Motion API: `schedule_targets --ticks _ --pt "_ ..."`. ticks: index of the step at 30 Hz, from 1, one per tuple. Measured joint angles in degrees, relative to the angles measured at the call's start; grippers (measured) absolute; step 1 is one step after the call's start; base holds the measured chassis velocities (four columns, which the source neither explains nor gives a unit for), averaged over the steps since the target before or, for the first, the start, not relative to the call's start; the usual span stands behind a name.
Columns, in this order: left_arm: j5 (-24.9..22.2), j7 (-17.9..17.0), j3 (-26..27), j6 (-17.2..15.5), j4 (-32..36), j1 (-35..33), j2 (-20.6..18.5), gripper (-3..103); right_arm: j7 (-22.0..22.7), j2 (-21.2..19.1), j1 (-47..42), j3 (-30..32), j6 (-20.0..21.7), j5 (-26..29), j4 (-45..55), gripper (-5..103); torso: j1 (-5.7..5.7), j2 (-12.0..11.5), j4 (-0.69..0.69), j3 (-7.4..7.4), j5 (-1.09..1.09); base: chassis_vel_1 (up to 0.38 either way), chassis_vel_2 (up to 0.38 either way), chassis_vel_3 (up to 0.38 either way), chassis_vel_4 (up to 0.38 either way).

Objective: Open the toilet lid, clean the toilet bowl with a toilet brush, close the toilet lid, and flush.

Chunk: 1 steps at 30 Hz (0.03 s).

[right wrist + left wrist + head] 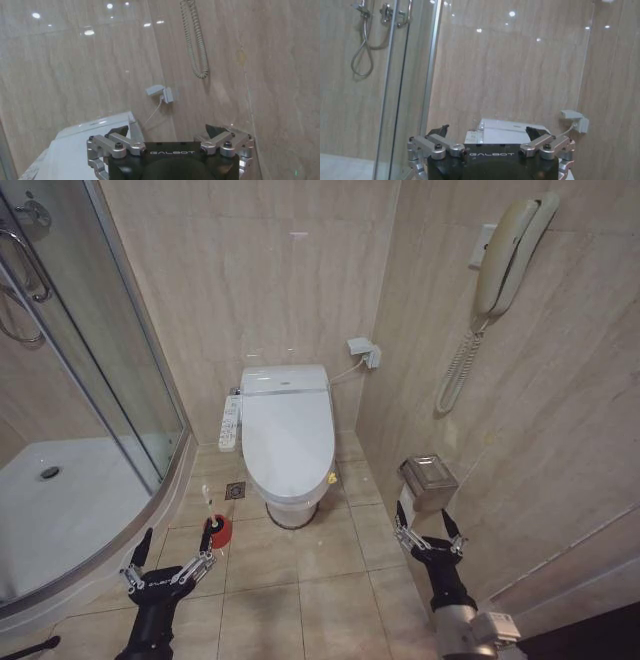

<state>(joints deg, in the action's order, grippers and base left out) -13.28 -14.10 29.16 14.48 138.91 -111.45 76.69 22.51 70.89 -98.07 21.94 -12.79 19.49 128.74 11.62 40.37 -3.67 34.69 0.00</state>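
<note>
One toilet is seen in the head view, set against the beige tiled back wall. Its toilet lid (pixel 288 430), a glossy white plastic oval, is lowered flat over the toilet bowl (pixel 292 510), whose white ceramic base is visible below the front edge. A small yellow tag is found at the lid's right front edge, and a narrow white button panel (pixel 230 423) is mounted along the bowl's left side.

One toilet brush (pixel 209 505), with a thin white stick handle, is stood upright in one small red cup holder (pixel 220 530) on the tiled floor, to the left of the bowl's front.

Two end effectors are held low in front of the toilet, well apart from it. The left end effector (pixel 168 557) is positioned well above the level of the red holder, its fingers spread and empty. The right end effector (pixel 427 531) is likewise spread and empty, below a metal paper holder (pixel 429 478) on the right wall.

One wall telephone (pixel 513 255) with a coiled cord is fixed to the right wall. A curved glass shower enclosure (pixel 95 380) is shown at left; its hose (pixel 362 48) is revealed by the left wrist view. The cord (pixel 196 41) and a wall socket (pixel 161 93) are shown by the right wrist view.
</note>
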Motion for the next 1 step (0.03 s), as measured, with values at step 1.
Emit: schedule_targets --ticks 1 --pt "0.32 0.62 0.03 0.56 0.21 -0.21 0.66 100 -0.23 0.57 -0.26 0.28 -0.11 -0.48 0.11 100 0.0 0.0 0.0 0.0 0.0 0.0 0.0 0.0 0.0"
